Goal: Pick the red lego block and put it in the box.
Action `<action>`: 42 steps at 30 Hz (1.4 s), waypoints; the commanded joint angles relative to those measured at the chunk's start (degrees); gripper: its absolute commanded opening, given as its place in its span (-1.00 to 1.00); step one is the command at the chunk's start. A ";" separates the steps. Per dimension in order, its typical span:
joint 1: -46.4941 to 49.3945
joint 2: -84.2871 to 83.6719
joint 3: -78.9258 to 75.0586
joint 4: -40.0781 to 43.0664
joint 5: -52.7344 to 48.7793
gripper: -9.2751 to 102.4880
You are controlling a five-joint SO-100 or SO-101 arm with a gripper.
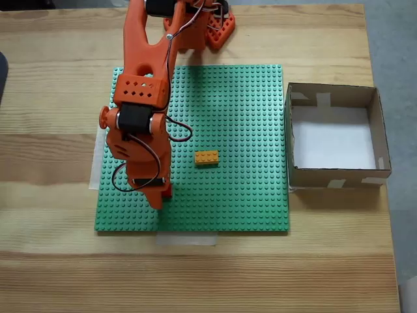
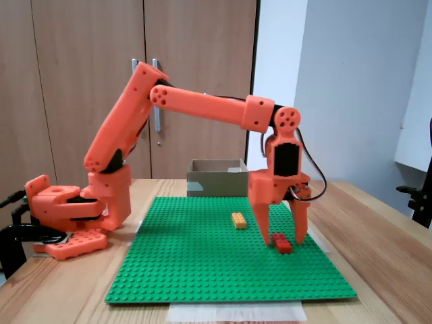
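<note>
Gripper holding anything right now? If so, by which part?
Nothing held. The gripper is open, fingers astride the red lego block, which lies on the green baseplate.

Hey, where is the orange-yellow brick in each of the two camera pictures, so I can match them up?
A fixed view from above: the orange-yellow brick lies near the middle of the green baseplate, right of the arm.
A fixed view from the side: the same brick lies on the baseplate's far half, left of the open pincer.
Shared landmark: the cardboard box beside the baseplate, behind it in the side view.

Arm reaches forward, wrist bent down, gripper [image 2: 282, 240] fingers spread, tips near the baseplate
</note>
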 commanded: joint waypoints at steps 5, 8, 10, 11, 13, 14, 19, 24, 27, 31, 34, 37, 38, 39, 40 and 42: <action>-0.62 0.26 -1.76 -0.26 1.93 -0.40; -0.70 0.26 -1.76 -0.35 2.20 -0.41; -0.79 0.26 -1.67 -0.35 2.20 -0.42; -0.79 0.26 -1.67 -0.44 2.29 -0.42; -0.79 0.26 -1.67 -0.53 2.29 -0.45; -0.79 0.18 -1.67 -0.53 2.29 -0.46; -0.62 0.00 -1.67 -0.53 2.02 -0.48; -0.44 -0.35 -1.67 -0.97 1.58 -0.50; -0.44 -0.44 -1.67 -1.14 1.14 -0.55; -0.53 -0.44 -1.76 -1.14 0.97 -0.58; -0.53 -0.44 -1.76 -1.49 0.62 -0.59; -0.53 -0.44 -1.76 -1.85 0.35 -0.60; -0.44 -0.44 -1.76 -1.93 0.18 -0.60; -0.44 -0.44 -1.76 -2.11 0.09 -0.60; -0.44 -0.44 -1.76 -2.11 0.00 -0.61; -0.35 -0.44 -1.85 -2.11 -0.18 -0.62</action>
